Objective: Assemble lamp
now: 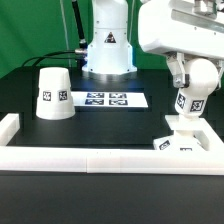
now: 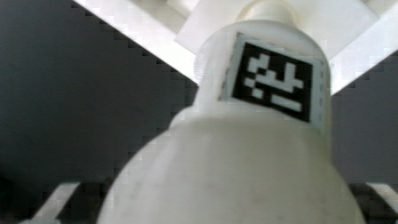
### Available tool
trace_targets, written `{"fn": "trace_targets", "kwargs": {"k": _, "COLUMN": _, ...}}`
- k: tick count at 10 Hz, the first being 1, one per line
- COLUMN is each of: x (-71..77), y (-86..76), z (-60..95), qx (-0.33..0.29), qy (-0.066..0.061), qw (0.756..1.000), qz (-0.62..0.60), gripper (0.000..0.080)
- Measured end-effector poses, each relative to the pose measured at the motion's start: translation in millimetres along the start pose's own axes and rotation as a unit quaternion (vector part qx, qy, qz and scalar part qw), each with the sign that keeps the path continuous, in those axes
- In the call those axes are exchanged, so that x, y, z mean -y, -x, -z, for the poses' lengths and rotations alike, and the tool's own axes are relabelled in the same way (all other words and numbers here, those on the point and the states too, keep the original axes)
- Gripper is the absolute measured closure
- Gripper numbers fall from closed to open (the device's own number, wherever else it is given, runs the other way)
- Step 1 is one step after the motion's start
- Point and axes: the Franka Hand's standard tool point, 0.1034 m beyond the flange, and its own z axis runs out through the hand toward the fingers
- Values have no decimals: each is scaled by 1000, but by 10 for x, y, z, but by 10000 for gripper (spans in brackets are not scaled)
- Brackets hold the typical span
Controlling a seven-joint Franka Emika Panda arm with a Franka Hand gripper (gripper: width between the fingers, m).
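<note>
My gripper [image 1: 194, 88] is shut on the white bulb [image 1: 188, 103] and holds it upright at the exterior view's right. The bulb's neck points down at the small flat square base [image 1: 180, 140], which lies by the front rail; I cannot tell whether they touch. In the wrist view the bulb [image 2: 222, 150] fills the picture, with its square tag [image 2: 276, 76] facing the camera. My light grey fingers [image 2: 63, 200] show at both of its sides, and the base [image 2: 151, 25] lies beyond it. The tapered shade [image 1: 52, 93] stands apart on the exterior view's left, mouth down.
The marker board [image 1: 105, 99] lies flat mid-table. The robot's white pedestal [image 1: 107, 48] stands behind it. Long white border rails run along the front [image 1: 90, 159] and turn up at the left [image 1: 9, 127] and right [image 1: 212, 133] ends.
</note>
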Motion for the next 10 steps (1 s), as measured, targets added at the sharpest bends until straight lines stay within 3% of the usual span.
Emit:
{"fn": "trace_targets", "kwargs": {"k": 3, "x": -4, "y": 3, "z": 2, "qx": -4, "qy": 1, "qw": 1000, "qz": 4, "gripper": 222}}
{"fn": "trace_targets", "kwargs": {"k": 5, "x": -2, "y": 2, "z": 2, "qx": -4, "qy": 1, "qw": 1000, "qz": 4, "gripper": 117}}
{"fn": "trace_targets", "kwargs": {"k": 6, "x": -16, "y": 7, "z": 4, "qx": -4, "qy": 1, "qw": 1000, "qz": 8, "gripper": 103}}
{"fn": "trace_targets", "kwargs": {"k": 10, "x": -84, "y": 16, "z": 45, "qx": -4, "qy": 4, "qw": 1000, "qz": 16, "gripper": 101}}
